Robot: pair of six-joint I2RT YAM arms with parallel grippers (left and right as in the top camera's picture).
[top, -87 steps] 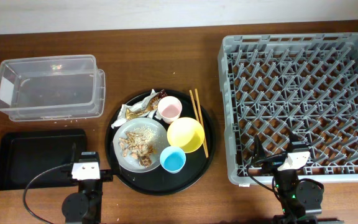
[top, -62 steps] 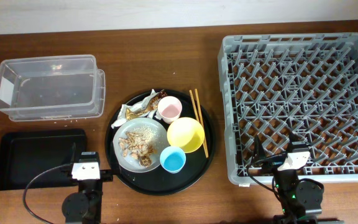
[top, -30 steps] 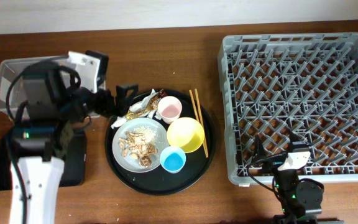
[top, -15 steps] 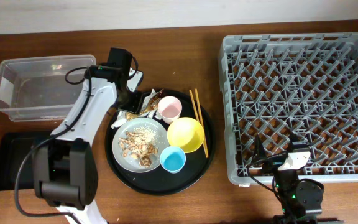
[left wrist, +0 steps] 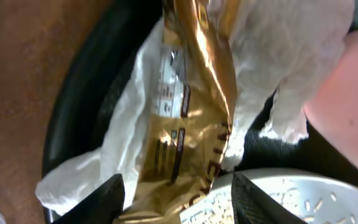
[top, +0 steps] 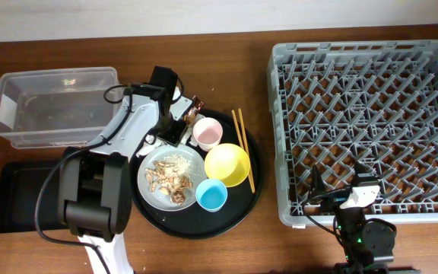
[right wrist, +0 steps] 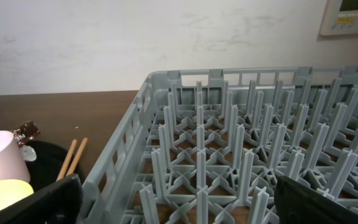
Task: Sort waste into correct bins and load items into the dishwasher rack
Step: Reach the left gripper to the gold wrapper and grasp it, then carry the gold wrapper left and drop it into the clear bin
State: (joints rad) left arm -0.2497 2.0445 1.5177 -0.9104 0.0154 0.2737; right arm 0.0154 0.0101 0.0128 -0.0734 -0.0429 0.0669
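Observation:
My left gripper (top: 174,126) is open, low over the back left of the round black tray (top: 254,192). In the left wrist view its fingers (left wrist: 185,190) straddle the golden-brown wrapper (left wrist: 191,118), which lies on the crumpled white napkin (left wrist: 278,43). The wrapper's tip (top: 197,103) shows overhead. The pink cup (top: 207,133) is just right of it. The grey-white plate (top: 188,162) holds food scraps (top: 166,180). The yellow bowl (top: 226,164), blue cup (top: 211,196) and chopsticks (top: 242,144) are on the tray. My right gripper (top: 333,192) is open and empty at the grey rack's (top: 367,125) front edge.
The clear tub (top: 55,106) stands at the back left, and the flat black tray (top: 25,194) is in front of it. My left arm crosses between them and the round tray. The right wrist view shows rack pegs (right wrist: 229,143) close ahead.
My left arm came down from its rest and moved forward and right to the wrapper at the round tray's back left. The right arm has not moved.

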